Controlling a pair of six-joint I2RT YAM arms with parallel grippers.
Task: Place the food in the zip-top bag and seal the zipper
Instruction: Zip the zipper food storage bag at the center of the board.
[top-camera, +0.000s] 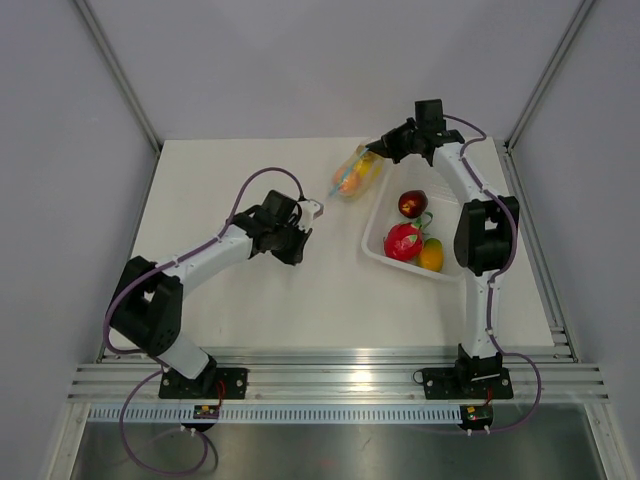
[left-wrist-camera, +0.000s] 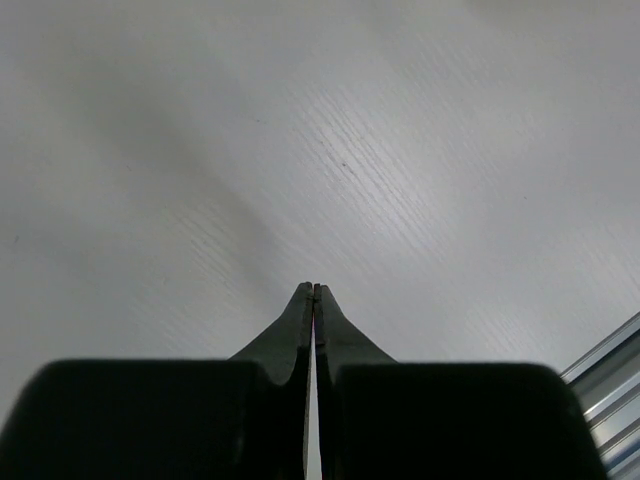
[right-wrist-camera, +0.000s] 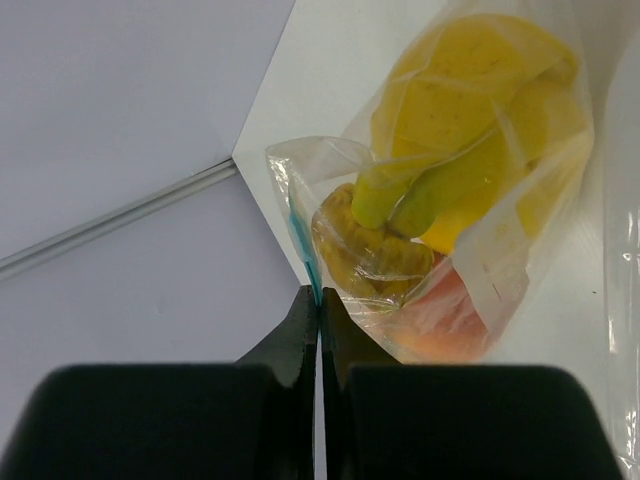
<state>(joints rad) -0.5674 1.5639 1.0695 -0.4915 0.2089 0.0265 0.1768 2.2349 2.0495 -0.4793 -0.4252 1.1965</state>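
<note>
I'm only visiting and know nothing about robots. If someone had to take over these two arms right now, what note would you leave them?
Left gripper: shut, empty, over bare table, away from the bag.
Right gripper: shut on the zipper of the zip-top bag, beside the tray.
Done: banana bunch and peach are inside the bag.
Left: I cannot tell whether the zipper is closed all along; check it and finish sealing.
</note>
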